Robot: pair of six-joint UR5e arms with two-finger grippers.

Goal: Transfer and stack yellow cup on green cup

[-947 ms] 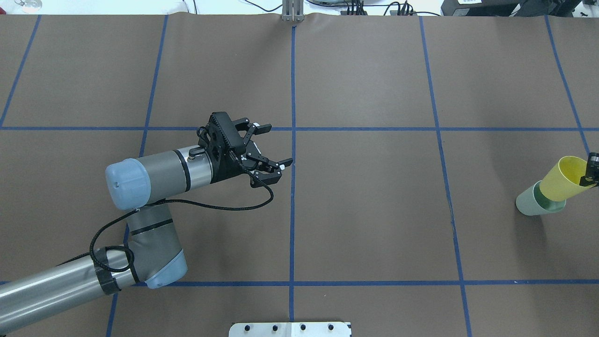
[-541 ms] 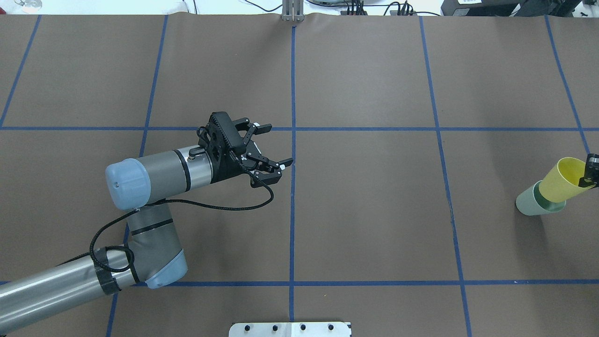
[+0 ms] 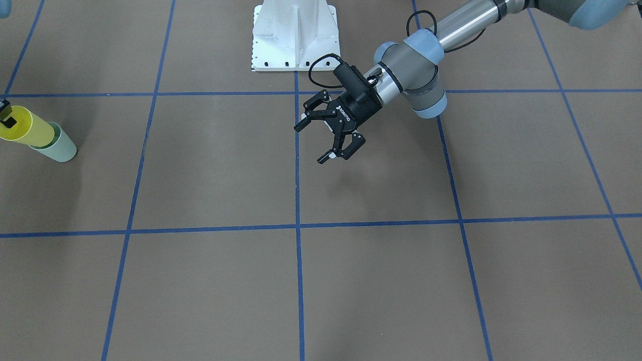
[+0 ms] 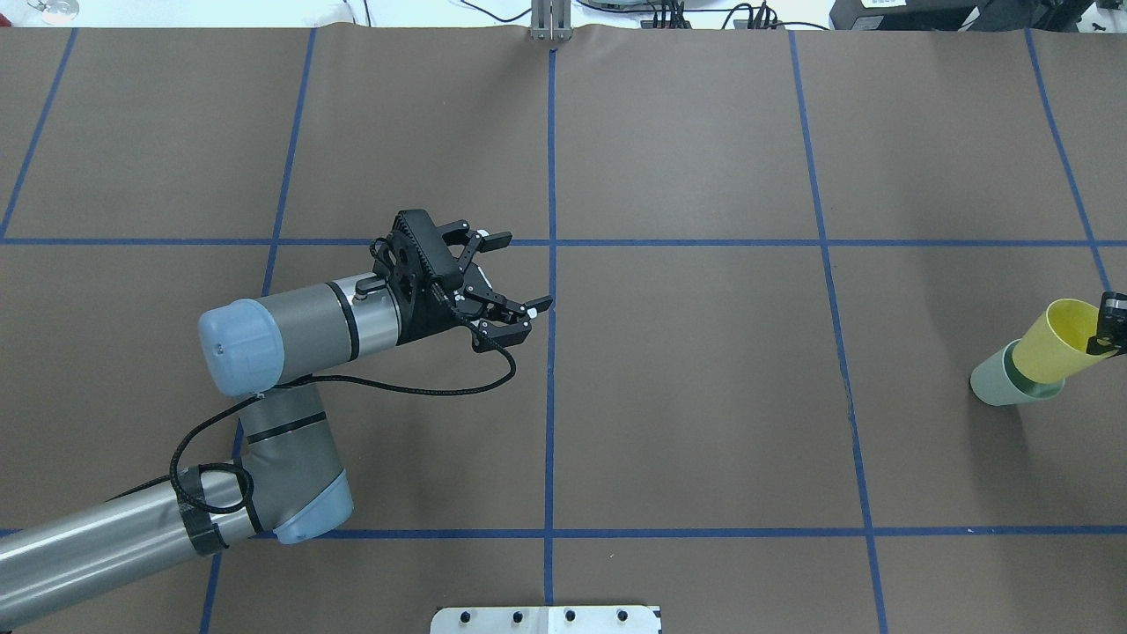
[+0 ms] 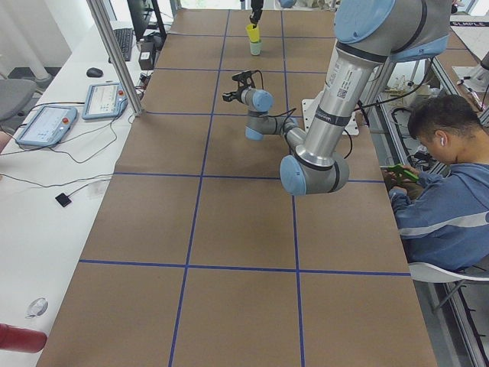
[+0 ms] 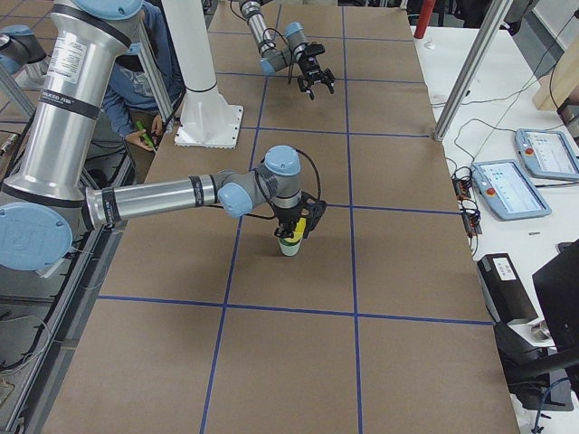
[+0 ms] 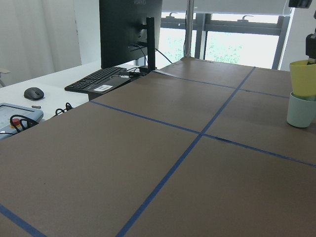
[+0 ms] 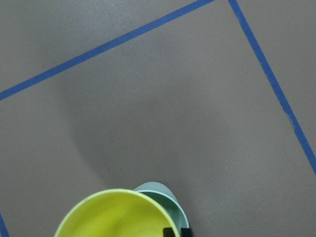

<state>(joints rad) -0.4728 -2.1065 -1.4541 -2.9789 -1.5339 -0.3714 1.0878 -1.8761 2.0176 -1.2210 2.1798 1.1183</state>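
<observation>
The yellow cup (image 4: 1057,342) sits tilted with its base inside the green cup (image 4: 999,387), which stands on the table at the far right edge. My right gripper (image 4: 1105,328) is shut on the yellow cup's rim, one finger inside it; only its tip shows. The pair also shows in the front view, yellow cup (image 3: 22,130) in green cup (image 3: 59,146), and in the right wrist view, yellow rim (image 8: 113,215) over green rim (image 8: 165,193). My left gripper (image 4: 524,271) is open and empty, hovering near the table's middle, far from the cups.
The robot's white base plate (image 3: 295,35) is at the near middle edge. Blue tape lines cross the brown table cover. A monitor and keyboard (image 7: 98,81) stand past the table's far side. A seated person (image 5: 447,191) is beside the robot.
The yellow cup has sunk slightly lower into the green cup, with the right gripper still on its rim. The left arm has not moved.
</observation>
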